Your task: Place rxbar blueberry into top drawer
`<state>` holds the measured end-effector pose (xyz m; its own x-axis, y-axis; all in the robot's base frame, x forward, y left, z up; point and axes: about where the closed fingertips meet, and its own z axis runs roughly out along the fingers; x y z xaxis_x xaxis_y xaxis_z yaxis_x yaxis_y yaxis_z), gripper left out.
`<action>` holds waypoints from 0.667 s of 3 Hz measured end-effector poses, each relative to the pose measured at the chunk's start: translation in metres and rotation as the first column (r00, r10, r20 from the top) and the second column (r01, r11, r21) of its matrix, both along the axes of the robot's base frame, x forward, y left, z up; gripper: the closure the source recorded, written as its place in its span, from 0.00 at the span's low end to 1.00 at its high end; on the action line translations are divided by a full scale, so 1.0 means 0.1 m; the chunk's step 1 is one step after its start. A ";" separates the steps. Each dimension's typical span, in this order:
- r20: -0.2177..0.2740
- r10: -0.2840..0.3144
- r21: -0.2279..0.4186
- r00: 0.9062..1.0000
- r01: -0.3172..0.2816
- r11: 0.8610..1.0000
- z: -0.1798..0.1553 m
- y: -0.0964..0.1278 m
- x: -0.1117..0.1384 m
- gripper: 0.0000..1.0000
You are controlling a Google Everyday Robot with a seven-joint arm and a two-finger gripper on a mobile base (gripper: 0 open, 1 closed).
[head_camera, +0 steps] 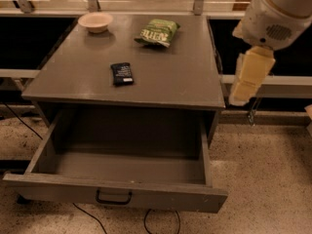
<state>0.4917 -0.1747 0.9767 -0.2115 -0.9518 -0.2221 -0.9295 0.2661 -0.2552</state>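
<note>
The rxbar blueberry [122, 74], a small dark navy bar with white lettering, lies flat on the grey cabinet top [161, 77], left of centre. The top drawer [122, 172] is pulled wide open below it and holds nothing; its dark handle [113, 197] sits centred on the front panel. My gripper [249, 77], cream-coloured, hangs from the white arm [278, 13] at the right, just past the cabinet's right edge and well away from the bar.
A green crinkled chip bag [157, 32] lies at the back of the cabinet top, and a small pale bowl [95, 21] stands at the back left. Cables [146, 223] run on the speckled floor under the drawer. A metal rail [273, 79] runs behind at the right.
</note>
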 end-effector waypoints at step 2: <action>0.012 0.061 0.046 0.998 -0.061 0.997 -0.06 0.37 0.35 0.00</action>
<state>0.5265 -0.1376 0.9703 -0.1511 -0.9516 -0.2677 -0.9418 0.2209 -0.2535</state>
